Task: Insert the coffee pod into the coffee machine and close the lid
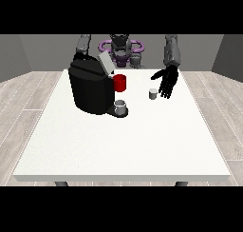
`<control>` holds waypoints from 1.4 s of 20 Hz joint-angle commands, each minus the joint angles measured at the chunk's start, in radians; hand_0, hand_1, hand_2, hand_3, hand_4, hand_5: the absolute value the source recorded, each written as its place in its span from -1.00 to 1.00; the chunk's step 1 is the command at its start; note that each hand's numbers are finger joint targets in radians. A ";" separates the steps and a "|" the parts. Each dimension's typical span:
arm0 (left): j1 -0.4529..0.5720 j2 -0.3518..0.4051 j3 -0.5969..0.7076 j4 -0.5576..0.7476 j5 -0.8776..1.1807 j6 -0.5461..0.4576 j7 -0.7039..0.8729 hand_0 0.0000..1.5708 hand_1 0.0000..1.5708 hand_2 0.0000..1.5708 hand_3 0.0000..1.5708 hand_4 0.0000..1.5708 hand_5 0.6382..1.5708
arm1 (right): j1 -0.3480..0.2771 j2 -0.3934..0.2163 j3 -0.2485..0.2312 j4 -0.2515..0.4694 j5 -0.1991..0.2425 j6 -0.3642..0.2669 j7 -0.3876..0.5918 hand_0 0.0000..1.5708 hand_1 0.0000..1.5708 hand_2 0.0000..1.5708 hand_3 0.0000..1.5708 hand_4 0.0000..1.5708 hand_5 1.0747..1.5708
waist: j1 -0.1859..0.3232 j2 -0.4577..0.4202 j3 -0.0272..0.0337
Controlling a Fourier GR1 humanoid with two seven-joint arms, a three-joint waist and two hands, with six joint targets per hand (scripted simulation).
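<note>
Beside the coffee pod (153, 94), the robot hand (168, 82) at the view's right hovers, fingers spread, holding nothing.

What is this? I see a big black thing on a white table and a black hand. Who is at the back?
That is a robot, seen from a camera across the white table, so it faces you. The big black thing is a coffee machine with its lid up. A grey cup stands at its base, and a red part shows at its side. The small grey coffee pod sits on the table. The hand at the view's right hangs open beside it, holding nothing. The other hand is hidden behind the machine.
</note>
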 commanded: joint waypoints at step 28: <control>-0.210 -0.060 -0.126 0.347 -0.424 0.178 -0.089 0.32 0.32 0.43 0.28 -0.50 1.00 | -0.032 0.012 0.014 0.185 0.074 -0.063 -0.078 -1.00 -1.00 -1.00 -1.00 -1.00 1.00 | -0.015 0.010 -0.0001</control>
